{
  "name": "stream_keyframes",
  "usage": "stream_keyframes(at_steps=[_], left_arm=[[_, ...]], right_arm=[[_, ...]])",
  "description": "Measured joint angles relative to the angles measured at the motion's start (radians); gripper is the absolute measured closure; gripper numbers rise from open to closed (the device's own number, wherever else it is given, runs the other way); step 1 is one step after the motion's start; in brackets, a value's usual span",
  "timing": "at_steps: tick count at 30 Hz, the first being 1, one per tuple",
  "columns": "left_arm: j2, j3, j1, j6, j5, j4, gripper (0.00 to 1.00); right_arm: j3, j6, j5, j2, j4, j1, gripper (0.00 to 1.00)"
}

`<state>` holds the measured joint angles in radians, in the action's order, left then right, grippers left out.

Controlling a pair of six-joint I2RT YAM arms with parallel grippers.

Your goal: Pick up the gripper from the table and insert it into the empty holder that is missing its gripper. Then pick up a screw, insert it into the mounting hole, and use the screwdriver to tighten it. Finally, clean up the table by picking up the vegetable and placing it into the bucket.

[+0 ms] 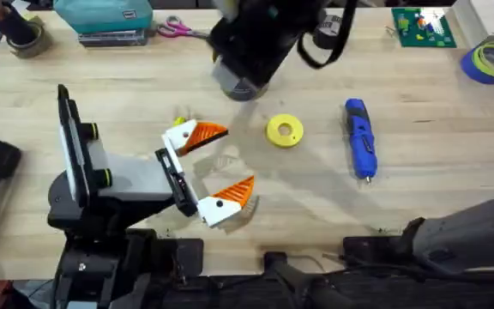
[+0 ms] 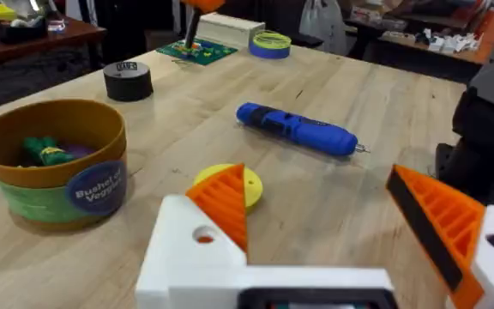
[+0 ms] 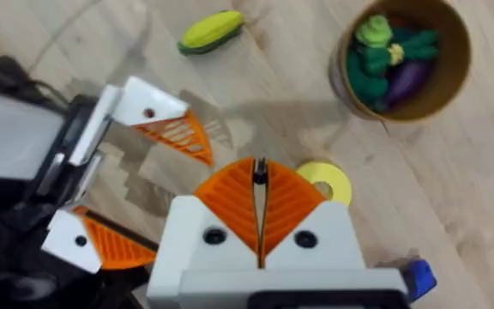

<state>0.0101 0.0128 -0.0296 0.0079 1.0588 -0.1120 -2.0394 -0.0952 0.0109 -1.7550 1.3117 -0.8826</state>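
Note:
My left gripper (image 1: 213, 166) lies open low over the table, and both white holders (image 2: 197, 249) carry an orange ribbed gripper pad (image 2: 226, 199). In the right wrist view my right gripper (image 3: 260, 199) hangs above it, shut on a thin dark screw (image 3: 261, 172) at its pad tips. The right arm (image 1: 260, 39) looms dark and blurred under the overhead camera. The yellow-green vegetable (image 3: 211, 31) lies just beyond the left gripper's far finger. The bucket (image 2: 54, 163) holds green and purple toys. To the right lies the blue screwdriver (image 1: 359, 137).
A yellow disc (image 1: 284, 130) with a centre hole sits between the left gripper and the screwdriver. A black tape roll (image 2: 128, 80), blue tape (image 1: 490, 62) and a green board (image 1: 423, 26) stand along the far edge, scissors (image 1: 177, 29) and a teal box (image 1: 105, 17) at the back left.

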Motion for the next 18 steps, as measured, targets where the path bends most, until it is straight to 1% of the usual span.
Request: stream_keyframes(at_steps=[3, 7, 14, 18], left_arm=[[0.0, 0.0, 0.0, 0.0, 0.0, 0.0, 0.015], [0.0, 0.0, 0.0, 0.0, 0.0, 0.0, 0.015], [0.0, 0.0, 0.0, 0.0, 0.0, 0.0, 0.016], [0.0, 0.0, 0.0, 0.0, 0.0, 0.0, 0.015]], right_arm=[[-0.002, -0.044, 0.0, 0.0, -0.006, -0.04, 0.995], [-0.002, -0.101, -0.004, 0.0, -0.02, -0.065, 0.995], [-0.002, -0.215, -0.058, 0.0, -0.022, -0.073, 0.995], [-0.002, -0.262, -0.069, 0.0, -0.021, -0.073, 0.995]])
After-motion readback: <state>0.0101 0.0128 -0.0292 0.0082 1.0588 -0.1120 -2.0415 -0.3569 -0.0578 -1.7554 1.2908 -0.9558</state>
